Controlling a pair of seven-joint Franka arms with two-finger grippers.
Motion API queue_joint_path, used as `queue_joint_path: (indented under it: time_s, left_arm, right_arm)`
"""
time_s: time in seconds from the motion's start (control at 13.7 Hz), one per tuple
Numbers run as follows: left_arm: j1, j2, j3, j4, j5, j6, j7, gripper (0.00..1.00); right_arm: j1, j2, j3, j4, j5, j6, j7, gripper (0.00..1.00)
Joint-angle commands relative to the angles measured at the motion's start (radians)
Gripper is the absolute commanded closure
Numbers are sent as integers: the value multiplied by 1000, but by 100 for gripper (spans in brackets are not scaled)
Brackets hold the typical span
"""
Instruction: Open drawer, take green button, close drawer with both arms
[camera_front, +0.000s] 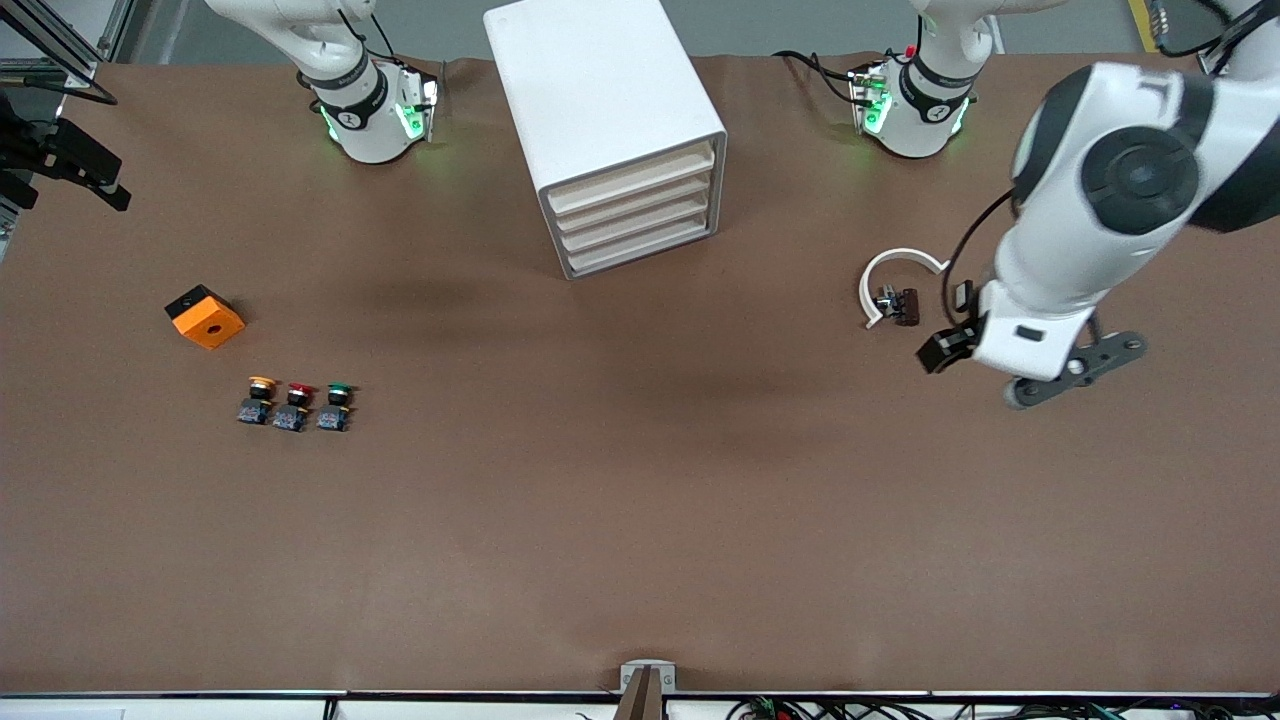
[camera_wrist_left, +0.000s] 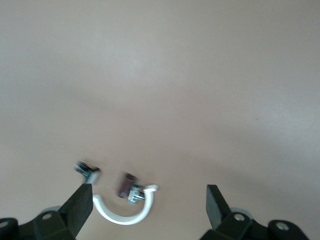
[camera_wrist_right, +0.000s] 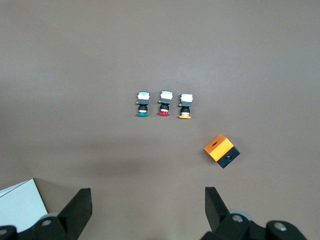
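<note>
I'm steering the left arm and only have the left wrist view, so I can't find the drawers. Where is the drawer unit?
Observer: The white drawer unit stands between the two arm bases, farther from the front camera than the white clip that your open left gripper hangs beside.
Operator: Is any drawer open?
Observer: No, all four drawer fronts sit flush.
Operator: And the green button?
Observer: The green button stands out on the table toward the right arm's end, in a row with the red-capped button and the yellow-capped button. The open right gripper is up over the table with that row in its wrist view.
</note>
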Motion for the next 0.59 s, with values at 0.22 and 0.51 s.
queue_joint_path:
  time_s: [0.22, 0.51]
  left_arm:
    - [39, -252, 184, -128, -148, -21, 473, 0]
    - [-4, -352, 268, -197, -178, -21, 577, 0]
  right_arm:
    - [-13, 11, 5, 30, 11, -18, -8, 0]
    - [-13, 13, 5, 36, 11, -17, -8, 0]
